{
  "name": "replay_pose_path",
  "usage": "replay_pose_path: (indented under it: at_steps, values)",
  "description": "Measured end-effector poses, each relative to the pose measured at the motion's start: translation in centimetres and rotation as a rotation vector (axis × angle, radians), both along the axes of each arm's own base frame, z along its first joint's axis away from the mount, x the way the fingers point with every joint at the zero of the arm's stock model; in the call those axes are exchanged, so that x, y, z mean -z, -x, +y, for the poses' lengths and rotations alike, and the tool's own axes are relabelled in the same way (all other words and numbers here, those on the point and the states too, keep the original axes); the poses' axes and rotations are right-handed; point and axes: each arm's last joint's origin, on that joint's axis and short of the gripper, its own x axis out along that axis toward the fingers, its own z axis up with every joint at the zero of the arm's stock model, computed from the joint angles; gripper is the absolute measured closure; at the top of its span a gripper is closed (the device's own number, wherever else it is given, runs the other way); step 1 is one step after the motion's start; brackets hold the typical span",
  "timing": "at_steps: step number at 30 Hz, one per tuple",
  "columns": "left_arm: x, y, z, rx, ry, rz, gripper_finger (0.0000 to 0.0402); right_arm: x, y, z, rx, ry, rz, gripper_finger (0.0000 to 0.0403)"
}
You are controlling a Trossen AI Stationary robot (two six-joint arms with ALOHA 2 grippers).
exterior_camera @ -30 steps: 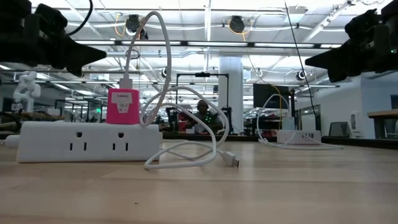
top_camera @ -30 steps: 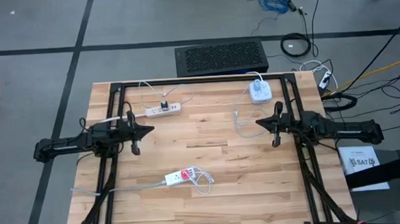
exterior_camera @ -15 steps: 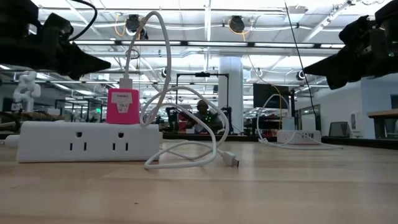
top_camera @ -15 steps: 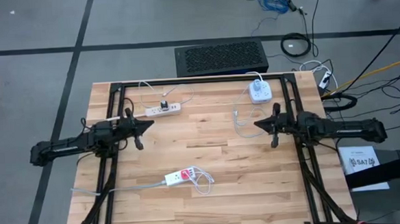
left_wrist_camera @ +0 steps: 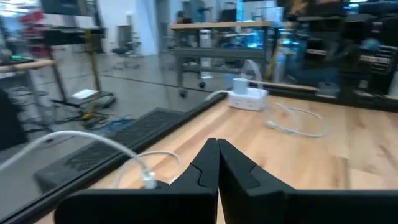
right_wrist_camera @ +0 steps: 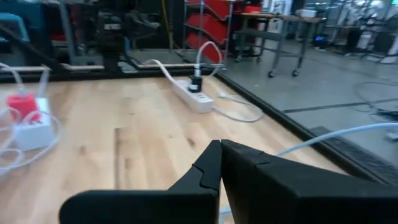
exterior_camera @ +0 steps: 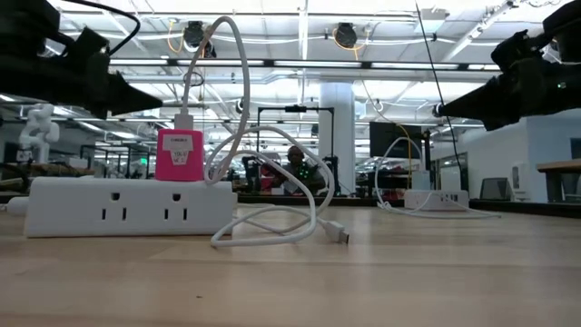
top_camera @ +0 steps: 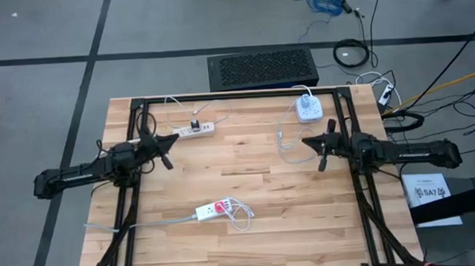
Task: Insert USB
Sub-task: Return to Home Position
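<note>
High view: left tool (top_camera: 173, 140) and right tool (top_camera: 305, 141), both pinched together and empty, hover well apart from the pink adapter (top_camera: 222, 205) plugged into the white extension (top_camera: 206, 212), though a low sweep could snag its looping cable (top_camera: 242, 220).

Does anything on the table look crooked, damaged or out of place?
Nothing stands out. The pink adapter sits upright in the white power strip, the white cable plugged into its top, its free end loose on the table. The left gripper and right gripper hang clear, shut and empty.
</note>
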Motion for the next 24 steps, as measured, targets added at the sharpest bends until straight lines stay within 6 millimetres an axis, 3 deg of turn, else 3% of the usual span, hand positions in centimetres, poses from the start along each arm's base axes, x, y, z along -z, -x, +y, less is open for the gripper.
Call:
replay_pose_path:
  at_steps: [10, 17, 24]
  values:
    - [-0.12, 0.23, 0.37, -0.154, 0.03, -0.035, 0.04, -0.07, 0.18, -0.85, 0.232, 0.046, 0.01, 0.0403]
    - [-0.13, 0.22, 0.36, -0.153, 0.03, -0.036, 0.0385, -0.08, 0.2, -0.95, 0.234, 0.079, 0.026, 0.0403]
    - [-0.12, 0.22, 0.36, -0.153, 0.029, -0.035, 0.0377, -0.08, 0.2, -0.95, 0.244, -0.018, -0.021, 0.0403]
